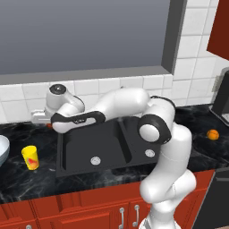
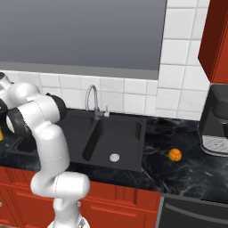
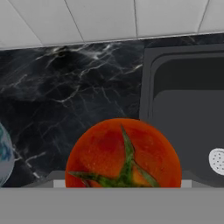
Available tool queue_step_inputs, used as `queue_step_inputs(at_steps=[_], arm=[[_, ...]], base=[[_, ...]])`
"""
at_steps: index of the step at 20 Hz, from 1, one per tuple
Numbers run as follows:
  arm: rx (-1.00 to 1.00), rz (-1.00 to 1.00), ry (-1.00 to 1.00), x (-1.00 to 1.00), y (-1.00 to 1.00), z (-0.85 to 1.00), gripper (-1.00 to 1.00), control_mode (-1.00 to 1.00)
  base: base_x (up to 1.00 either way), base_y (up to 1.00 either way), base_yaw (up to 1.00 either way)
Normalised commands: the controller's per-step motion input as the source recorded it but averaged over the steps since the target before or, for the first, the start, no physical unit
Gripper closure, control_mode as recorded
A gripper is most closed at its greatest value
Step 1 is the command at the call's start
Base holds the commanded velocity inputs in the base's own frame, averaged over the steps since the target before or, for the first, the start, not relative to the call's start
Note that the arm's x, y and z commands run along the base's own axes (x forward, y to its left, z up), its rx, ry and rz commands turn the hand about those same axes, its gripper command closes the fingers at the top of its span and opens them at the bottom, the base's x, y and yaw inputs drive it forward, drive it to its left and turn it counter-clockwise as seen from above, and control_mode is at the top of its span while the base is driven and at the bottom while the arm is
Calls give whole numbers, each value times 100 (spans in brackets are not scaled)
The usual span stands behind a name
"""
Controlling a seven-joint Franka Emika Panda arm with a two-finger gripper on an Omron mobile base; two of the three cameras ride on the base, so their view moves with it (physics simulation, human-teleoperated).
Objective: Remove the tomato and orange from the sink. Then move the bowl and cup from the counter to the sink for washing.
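The tomato [image 3: 123, 153], dark red with a green stem, looms close in the hand view and hides the fingertips. It hangs over the black marble counter just left of the sink [image 3: 183, 87]. In the left base view my gripper [image 1: 42, 120] reaches to the sink's back left corner, and a sliver of the tomato [image 1: 48, 125] shows under it; the jaws stand wide around it. The orange [image 1: 213, 134] [image 2: 174, 154] lies on the counter right of the sink [image 1: 107, 143]. The yellow cup [image 1: 30, 157] stands left of the sink, with the pale bowl [image 1: 2, 150] [image 3: 3, 153] beside it.
A curved steel faucet [image 2: 91, 100] rises behind the sink [image 2: 111, 138]. A dark coffee machine [image 2: 216, 120] stands at the counter's far right. White wall tiles run close behind my gripper. Both basins hold nothing but their drains.
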Motion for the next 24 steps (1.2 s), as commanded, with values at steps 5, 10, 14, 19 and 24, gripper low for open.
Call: queue_step_inputs(at_steps=[5, 10, 14, 19, 24], arm=[[0, 0, 0, 0, 22, -2, 100, -100], [-1, 0, 0, 0, 13, -4, 100, -100], [-3, 0, 0, 0, 4, -4, 100, -100], [-3, -1, 0, 1, 5, -3, 100, -100], [-2, -2, 0, 4, 3, -5, 100, -100]], base=[[0, 0, 0], [0, 0, 0], [0, 0, 0], [0, 0, 0], [0, 0, 0]])
